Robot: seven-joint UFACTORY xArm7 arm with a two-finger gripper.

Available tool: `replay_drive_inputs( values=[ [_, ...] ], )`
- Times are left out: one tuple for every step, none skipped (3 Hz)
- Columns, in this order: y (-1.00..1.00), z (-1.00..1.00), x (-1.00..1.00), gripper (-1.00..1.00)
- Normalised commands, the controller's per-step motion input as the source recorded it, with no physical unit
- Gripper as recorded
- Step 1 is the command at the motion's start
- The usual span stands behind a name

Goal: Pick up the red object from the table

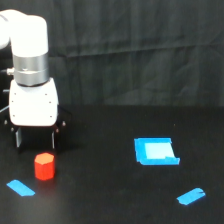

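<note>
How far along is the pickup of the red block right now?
Done: the gripper looks roughly lined up behind and above the red object. In hand: nothing; the fingers stand apart and touch nothing. Left: descend around the block, which sits upright on the table between the blue tape pieces, then close and lift.

Arm (pixel 25 40) cropped at left edge; jaws indistinct.
</note>
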Motion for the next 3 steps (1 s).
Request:
replay_drive_inputs(
  values=[
    [-0.9,-0.06,0.04,0.99],
    [-0.89,-0.06,0.01,0.98],
    [-0.84,-0.06,-0.02,0.93]
  ],
)
